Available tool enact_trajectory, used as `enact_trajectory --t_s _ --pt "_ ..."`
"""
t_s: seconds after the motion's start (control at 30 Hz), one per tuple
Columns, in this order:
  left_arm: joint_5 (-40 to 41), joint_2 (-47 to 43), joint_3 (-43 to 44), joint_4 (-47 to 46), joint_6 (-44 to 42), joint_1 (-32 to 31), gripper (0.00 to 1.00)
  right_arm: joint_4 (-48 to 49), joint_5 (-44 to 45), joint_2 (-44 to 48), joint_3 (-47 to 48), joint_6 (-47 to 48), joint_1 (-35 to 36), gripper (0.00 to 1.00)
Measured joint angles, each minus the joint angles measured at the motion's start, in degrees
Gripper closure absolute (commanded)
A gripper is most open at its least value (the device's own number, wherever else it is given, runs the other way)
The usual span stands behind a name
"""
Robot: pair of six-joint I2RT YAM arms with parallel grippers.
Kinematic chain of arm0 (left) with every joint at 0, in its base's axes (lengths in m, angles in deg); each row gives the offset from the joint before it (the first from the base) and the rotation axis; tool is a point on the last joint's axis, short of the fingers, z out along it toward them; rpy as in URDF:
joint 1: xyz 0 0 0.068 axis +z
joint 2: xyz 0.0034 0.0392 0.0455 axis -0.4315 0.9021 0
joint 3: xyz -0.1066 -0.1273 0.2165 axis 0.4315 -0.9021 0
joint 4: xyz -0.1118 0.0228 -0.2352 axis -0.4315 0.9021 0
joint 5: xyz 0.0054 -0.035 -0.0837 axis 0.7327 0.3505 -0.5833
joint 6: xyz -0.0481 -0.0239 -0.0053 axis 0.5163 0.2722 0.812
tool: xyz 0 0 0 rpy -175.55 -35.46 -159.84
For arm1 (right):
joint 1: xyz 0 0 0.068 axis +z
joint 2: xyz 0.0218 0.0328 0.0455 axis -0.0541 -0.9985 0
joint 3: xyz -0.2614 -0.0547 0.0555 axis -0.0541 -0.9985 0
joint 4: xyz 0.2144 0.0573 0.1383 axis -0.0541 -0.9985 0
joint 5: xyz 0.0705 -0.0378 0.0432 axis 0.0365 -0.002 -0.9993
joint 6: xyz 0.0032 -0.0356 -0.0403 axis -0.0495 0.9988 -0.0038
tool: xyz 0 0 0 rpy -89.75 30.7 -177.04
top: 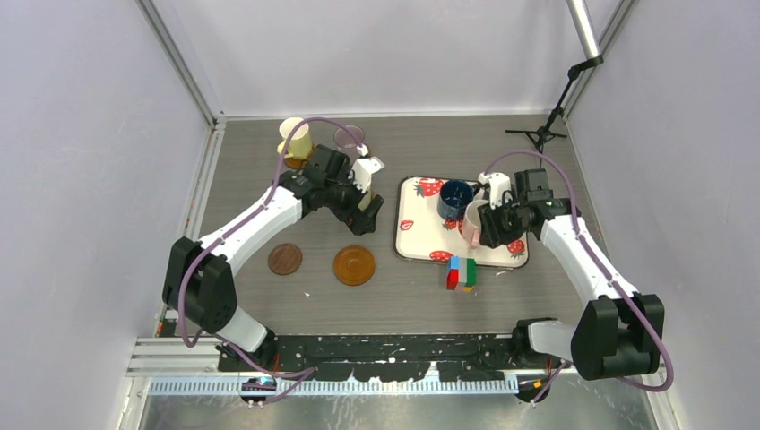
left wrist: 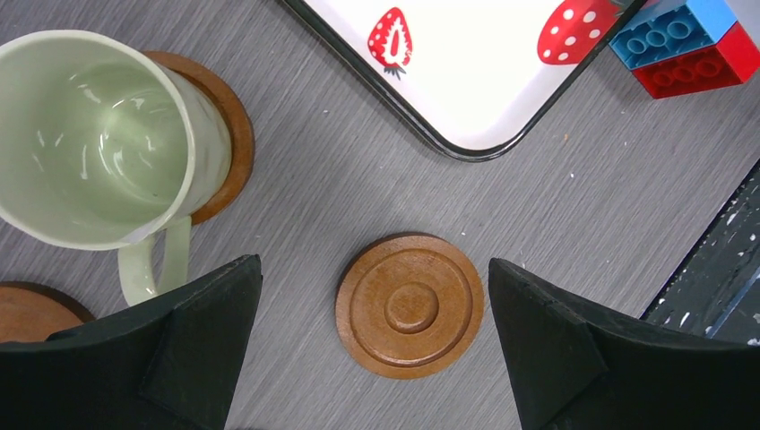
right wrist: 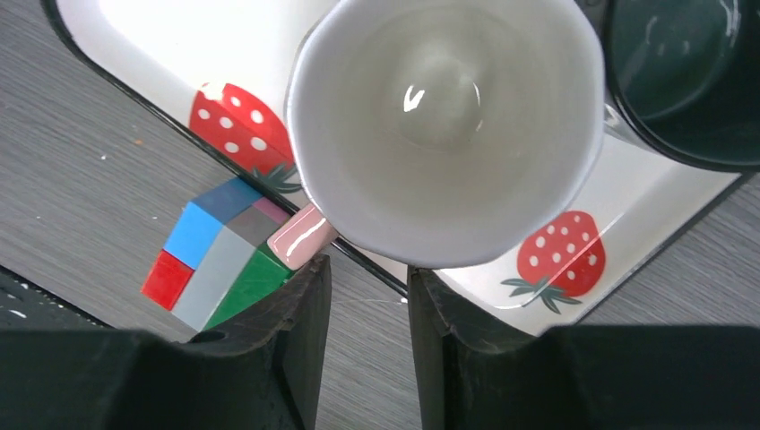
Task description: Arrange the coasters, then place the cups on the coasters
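Done: pale yellow mug (top: 296, 139) and light green mug (left wrist: 90, 134) each on round brown wooden coaster (left wrist: 228, 134). 3 bare: dark coaster (top: 285, 259), brown coaster under left arm, lighter coaster (left wrist: 410, 305) beneath wide-open, empty left gripper (left wrist: 374, 262). Right gripper (right wrist: 367, 269) opens beside pink mug (right wrist: 448, 125) at edge of white strawberry-print tray (right wrist: 627, 206). Dark blue mug (right wrist: 690, 72) stands on tray, not yet moved.

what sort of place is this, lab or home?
Probably a lab robot cell: table boxed in by plain walls and aluminium posts, left arm and right arm bolted at its near edge, tripod stand at the back.

Grey table (top: 403, 152): strawberry tray (top: 414, 224), block toy (top: 462, 273), dark coaster (top: 285, 259), lighter coaster (top: 355, 265) beside it.
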Motion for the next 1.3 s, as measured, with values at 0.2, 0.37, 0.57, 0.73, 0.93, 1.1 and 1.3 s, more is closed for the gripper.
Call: enact_trajectory --t_s 0.2,0.37,0.57,0.73,0.93,1.1,1.3 --pt "-2.1 1.38 0.0 -2.49 3.1 -0.28 0.0 0.81 -1.2 -1.38 0.13 -2.95 3.21 0.53" --pt "-1.7 4.98 1.77 -3.65 4.68 -3.17 0.0 0.35 -3.43 -2.49 1.2 -4.94 4.42 0.49" --pt "1.22 9.29 6.12 -4.74 7.28 -10.32 0.0 -0.39 -6.88 2.14 3.63 -7.91 4.48 0.39" --pt "5.44 11.61 9.27 -6.84 9.73 -16.74 0.0 -0.44 -8.28 10.03 6.32 -11.96 2.1 0.24" --pt "10.14 17.92 14.51 -8.0 11.23 -23.15 0.0 3.21 -9.2 14.27 7.23 -19.76 -9.35 0.15" --pt "12.44 23.98 20.39 -7.76 12.26 -26.69 0.03 5.7 -8.44 12.81 8.63 -25.99 -18.51 0.13" --pt "14.82 30.69 29.97 -5.51 12.22 -28.2 0.14 6.93 -7.21 10.78 9.2 -28.92 -21.77 0.13"
